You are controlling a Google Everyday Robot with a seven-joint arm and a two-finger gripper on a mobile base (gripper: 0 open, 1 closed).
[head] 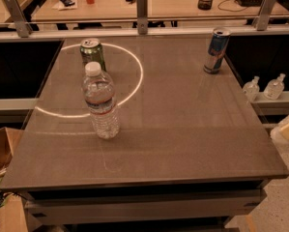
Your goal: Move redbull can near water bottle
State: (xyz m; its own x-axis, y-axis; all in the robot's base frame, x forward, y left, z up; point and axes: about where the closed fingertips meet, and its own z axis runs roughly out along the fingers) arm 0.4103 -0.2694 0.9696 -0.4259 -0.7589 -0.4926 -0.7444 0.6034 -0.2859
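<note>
**Gripper out of view; can waits far right**

Gripper is outside the frame, so its state cannot be told; only a pale bit of arm (288, 128) shows at the right edge. Nearest, front-left on the table (192, 144), the water bottle (101, 105) stands upright, with a green can (93, 54) just behind it. The redbull can (216, 50) stands far right, well apart. Best to grasp it mid-body, keep it upright, and set it on the bottle's open right side.
</note>
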